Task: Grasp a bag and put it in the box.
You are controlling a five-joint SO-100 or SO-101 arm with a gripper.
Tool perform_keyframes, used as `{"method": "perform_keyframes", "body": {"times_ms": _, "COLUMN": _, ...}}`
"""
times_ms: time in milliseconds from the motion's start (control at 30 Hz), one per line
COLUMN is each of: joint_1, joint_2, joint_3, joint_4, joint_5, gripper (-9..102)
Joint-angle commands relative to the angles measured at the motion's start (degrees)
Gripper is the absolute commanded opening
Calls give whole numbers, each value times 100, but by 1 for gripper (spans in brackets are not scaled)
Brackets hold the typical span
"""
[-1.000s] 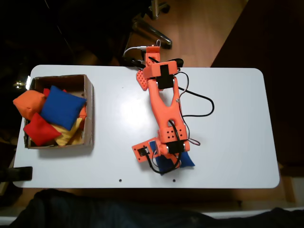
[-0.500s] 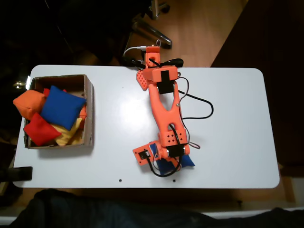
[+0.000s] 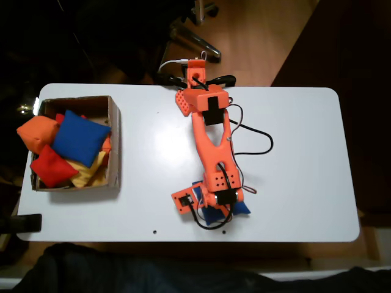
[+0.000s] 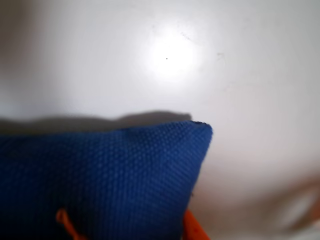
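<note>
I see the white table (image 3: 293, 159); at its left end an orange beanbag (image 3: 36, 133), a red beanbag (image 3: 52, 167), another blue beanbag (image 3: 79, 138) and yellow fabric (image 3: 91, 174)

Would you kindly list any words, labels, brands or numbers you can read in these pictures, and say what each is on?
None can be read.
The arm, the box and the table show no print in the fixed view.
The bag in the wrist view shows plain blue weave, no label.
</note>
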Motion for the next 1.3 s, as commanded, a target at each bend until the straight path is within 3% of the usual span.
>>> {"method": "perform_keyframes", "body": {"times_ms": 0, "joint_1": -35, "joint_2": -9, "joint_3": -229, "joint_4": -26, "joint_5": -70, "gripper": 99}}
{"method": "perform_keyframes", "body": {"times_ms": 367, "joint_1": -123, "joint_2": -97, "joint_3": -167, "joint_4": 18, "joint_5": -132, "gripper": 89}}
{"method": "perform_keyframes", "body": {"times_ms": 533, "joint_1": -176, "joint_2": -97, "joint_3": -105, "joint_4": 35, "joint_5": -176, "gripper": 71}}
{"method": "perform_keyframes", "body": {"times_ms": 900, "joint_1": -343, "joint_2": 105, "joint_3": 193, "joint_4": -9, "joint_5": -185, "gripper": 45}}
{"method": "perform_keyframes", "body": {"times_ms": 1267, "joint_1": -431, "joint_2": 668, "joint_3": 527, "joint_4": -158, "joint_5": -176, "gripper": 30}}
